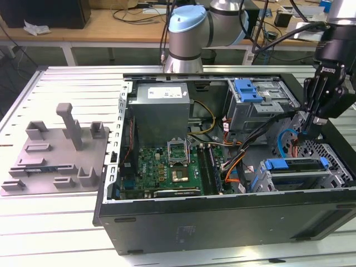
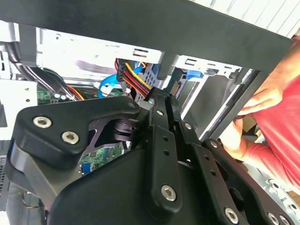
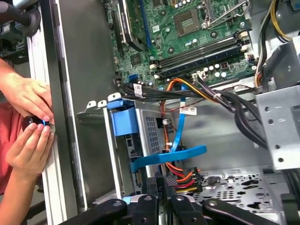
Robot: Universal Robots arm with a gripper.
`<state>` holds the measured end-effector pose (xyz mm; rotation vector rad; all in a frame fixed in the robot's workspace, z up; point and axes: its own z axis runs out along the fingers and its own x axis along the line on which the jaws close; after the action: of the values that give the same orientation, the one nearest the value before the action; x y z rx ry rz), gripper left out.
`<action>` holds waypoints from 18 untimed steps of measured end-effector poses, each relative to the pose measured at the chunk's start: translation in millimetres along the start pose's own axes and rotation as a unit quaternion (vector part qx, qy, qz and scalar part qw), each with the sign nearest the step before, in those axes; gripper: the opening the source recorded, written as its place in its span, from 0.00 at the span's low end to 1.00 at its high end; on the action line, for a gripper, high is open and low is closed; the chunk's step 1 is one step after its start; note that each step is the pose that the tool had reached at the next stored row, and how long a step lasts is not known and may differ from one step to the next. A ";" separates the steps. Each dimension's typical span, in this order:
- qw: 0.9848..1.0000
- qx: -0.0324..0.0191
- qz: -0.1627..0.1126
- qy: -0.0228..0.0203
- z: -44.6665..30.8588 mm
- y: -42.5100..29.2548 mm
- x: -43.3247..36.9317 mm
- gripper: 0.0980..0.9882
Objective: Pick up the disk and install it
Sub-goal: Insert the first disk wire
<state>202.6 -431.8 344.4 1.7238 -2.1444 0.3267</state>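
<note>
In both wrist views the gripper [image 3: 161,182] [image 2: 163,97] is being seen past its own black linkages, with the fingers closed to a narrow gap. In the first wrist view a person's hands [image 3: 26,140] are being shown at the outer wall of the computer case [image 1: 222,222], with a small black object [image 3: 33,122] pinched between them. In the exterior view the whole open case is being shown lying on its side, the gripper [image 1: 306,129] being held low inside it at the exterior view's right.

The disk [image 1: 293,165] [image 3: 123,116] is being held in the drive cage [image 1: 328,178] near the gripper, along the case's near wall. Its blue bracket is being turned toward the motherboard [image 1: 172,167] [image 3: 187,28], with grey metal behind it.

A blue flat cable [image 3: 173,154] and a bundle of red and yellow wires [image 3: 180,176] are being stretched across the space under the fingertips. Farther off, the grey power-supply box [image 1: 161,108] is being seen, and a grey fixture plate [image 1: 55,156] on the table at the exterior view's left.
</note>
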 end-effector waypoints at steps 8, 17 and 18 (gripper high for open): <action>1.000 -0.003 -0.003 -0.023 7.3 -3.7 26.9 0.08; 0.997 -0.007 -0.007 -0.074 15.0 -3.5 46.8 0.08; 0.997 -0.007 -0.008 -0.077 15.5 -2.8 49.0 0.08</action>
<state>194.1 -482.1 350.9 1.8099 -2.2333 0.1787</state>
